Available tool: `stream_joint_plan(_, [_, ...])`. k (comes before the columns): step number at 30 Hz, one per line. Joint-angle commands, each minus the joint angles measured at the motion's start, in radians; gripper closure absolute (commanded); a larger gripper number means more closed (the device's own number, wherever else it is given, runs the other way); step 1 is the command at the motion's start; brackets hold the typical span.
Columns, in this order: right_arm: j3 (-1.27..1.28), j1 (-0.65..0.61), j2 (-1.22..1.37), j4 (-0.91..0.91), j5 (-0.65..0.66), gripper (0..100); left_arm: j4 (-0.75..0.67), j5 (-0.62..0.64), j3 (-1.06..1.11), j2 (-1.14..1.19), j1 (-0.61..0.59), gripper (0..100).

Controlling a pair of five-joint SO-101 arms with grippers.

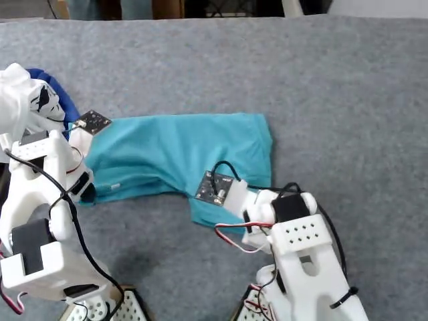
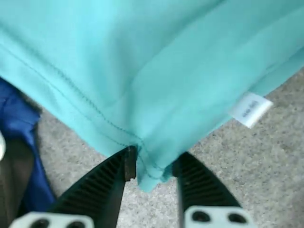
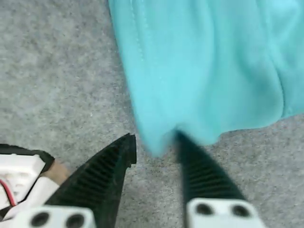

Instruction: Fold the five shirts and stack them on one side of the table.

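One teal shirt point(image 1: 180, 150) lies spread on the grey surface point(image 1: 334, 87). The left end effector point(image 2: 156, 159) sits at the stitched corner nearest the blue shirt point(image 2: 19, 118), its fingers apart with the corner tip between them. The right end effector point(image 3: 154, 142) is at the shirt's near corner, fingers likewise apart with cloth between them. A white tag point(image 2: 251, 110) sticks out from the shirt's edge

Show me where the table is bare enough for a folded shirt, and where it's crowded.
Bare: the table stretch right of the teal shirt and the strip beyond it. Crowded: the left edge, where the blue shirt and white shirt pile by the left arm, and the near edge around the right arm.
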Motion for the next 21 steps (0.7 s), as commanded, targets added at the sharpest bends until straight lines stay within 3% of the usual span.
stream_joint_plan(1, [-0.039, -0.012, -0.012, 0.009, 0.009, 69.4, 0.064, 0.058, -0.102, -0.015, -0.012, 81])
stream_joint_plan(13, [-0.246, -0.011, -0.008, 0.140, 0.012, 67.3, 0.393, 0.064, -0.438, -0.015, -0.062, 81])
stream_joint_plan(21, [-0.346, 0.031, -0.005, 0.095, 0.009, 68.1, 0.381, 0.091, -0.463, -0.015, -0.056, 81])
